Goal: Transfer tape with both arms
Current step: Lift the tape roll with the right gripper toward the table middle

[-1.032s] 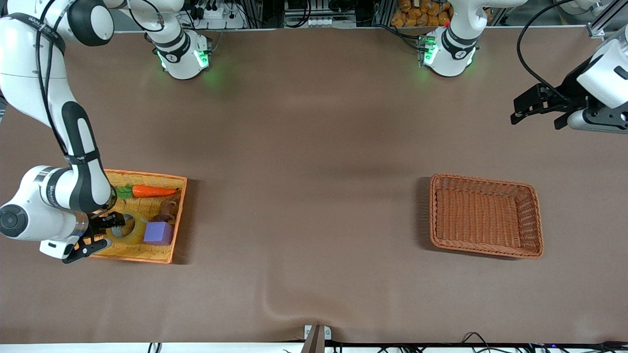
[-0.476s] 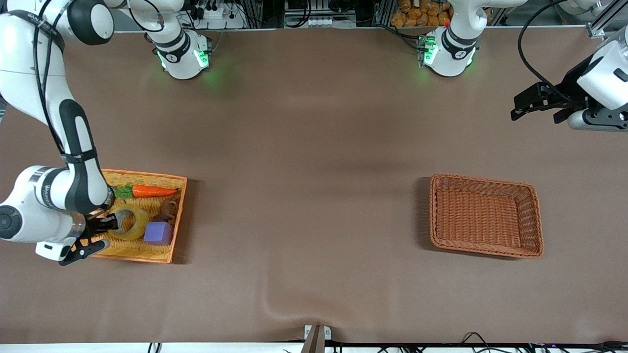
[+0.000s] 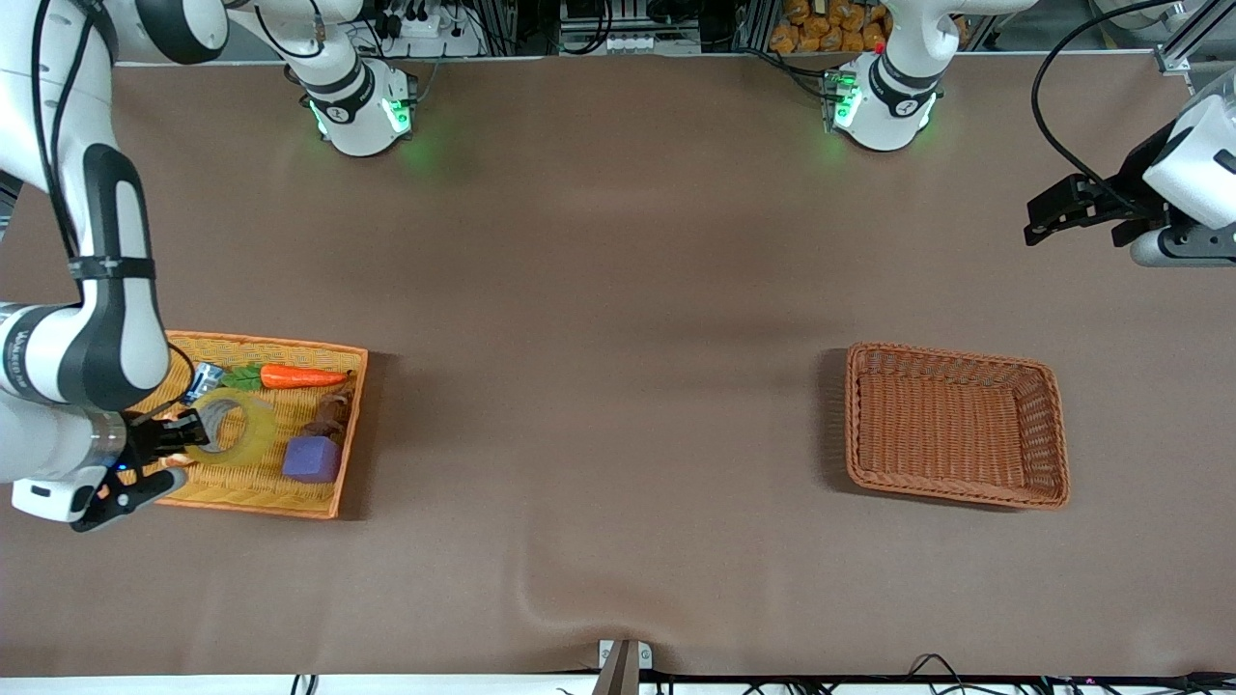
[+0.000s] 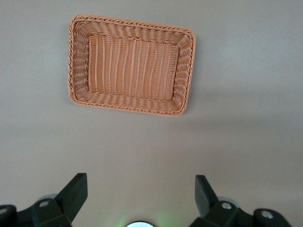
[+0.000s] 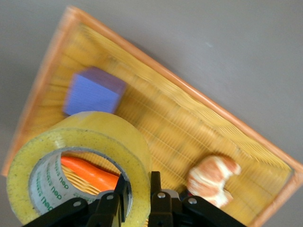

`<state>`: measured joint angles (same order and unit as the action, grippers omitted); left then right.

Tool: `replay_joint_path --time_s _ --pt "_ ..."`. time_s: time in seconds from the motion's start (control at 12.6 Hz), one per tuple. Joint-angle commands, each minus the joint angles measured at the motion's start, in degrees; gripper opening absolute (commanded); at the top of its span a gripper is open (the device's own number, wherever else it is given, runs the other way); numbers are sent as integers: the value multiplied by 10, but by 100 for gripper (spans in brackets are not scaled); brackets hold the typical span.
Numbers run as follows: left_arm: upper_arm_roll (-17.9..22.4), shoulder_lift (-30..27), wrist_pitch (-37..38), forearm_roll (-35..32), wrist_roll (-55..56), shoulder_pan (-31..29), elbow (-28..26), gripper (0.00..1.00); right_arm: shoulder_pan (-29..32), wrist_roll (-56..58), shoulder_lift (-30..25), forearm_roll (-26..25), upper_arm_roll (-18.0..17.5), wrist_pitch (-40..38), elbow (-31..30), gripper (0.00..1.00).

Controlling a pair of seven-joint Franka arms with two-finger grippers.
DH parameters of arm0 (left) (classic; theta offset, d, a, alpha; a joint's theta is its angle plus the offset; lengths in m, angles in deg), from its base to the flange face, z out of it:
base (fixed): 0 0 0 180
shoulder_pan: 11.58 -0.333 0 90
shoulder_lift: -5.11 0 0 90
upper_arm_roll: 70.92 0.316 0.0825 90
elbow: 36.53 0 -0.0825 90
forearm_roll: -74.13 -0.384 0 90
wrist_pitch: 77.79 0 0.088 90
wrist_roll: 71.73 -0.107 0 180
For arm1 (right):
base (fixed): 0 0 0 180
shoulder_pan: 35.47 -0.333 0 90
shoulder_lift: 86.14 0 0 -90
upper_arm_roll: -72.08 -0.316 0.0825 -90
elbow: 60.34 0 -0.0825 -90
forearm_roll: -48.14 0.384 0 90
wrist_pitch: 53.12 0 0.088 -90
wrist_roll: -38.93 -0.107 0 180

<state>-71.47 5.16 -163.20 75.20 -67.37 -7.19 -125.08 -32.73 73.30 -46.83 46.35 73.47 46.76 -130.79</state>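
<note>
I see the right end effector (image 3: 183, 432) clamping the tape (image 3: 232, 427) above the yellow basket (image 3: 290, 494); the left end effector (image 3: 1067, 205) waits open.

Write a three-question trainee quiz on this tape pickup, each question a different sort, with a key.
1. True or false: the right claw is shut on the wall of the tape.
2. Which is empty?
A. the yellow tray
B. the brown wicker basket
C. neither
3. Fill in: in the tray, the thing nearest the front camera beside the tape is the purple ____.

Key:
1. True; one finger is inside the ring and one outside.
2. B. The left claw waits open over bare table at its arm's end.
3. cube; the carrot lies farther back.
</note>
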Motion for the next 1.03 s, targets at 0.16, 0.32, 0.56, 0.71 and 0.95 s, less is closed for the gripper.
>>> replay_joint_path --time_s 0.16,0.32,0.56,0.71,0.95 --pt "-7 14 -16 -41 10 9 3 100 -80 -101 -1 77 -22 -22 14 0" --pt "-8 18 -17 -40 0 5 2 100 -128 -215 -1 116 -32 -21 13 0" --pt "-8 20 -16 -41 -4 -2 2 100 -221 -394 -1 122 -31 -21 13 0" --pt "-8 21 -16 -41 -4 -2 2 100 -246 -473 -7 122 -34 -28 13 0" --pt "-9 21 -14 -40 -5 4 -2 100 -284 -542 -13 122 -34 -21 6 0"
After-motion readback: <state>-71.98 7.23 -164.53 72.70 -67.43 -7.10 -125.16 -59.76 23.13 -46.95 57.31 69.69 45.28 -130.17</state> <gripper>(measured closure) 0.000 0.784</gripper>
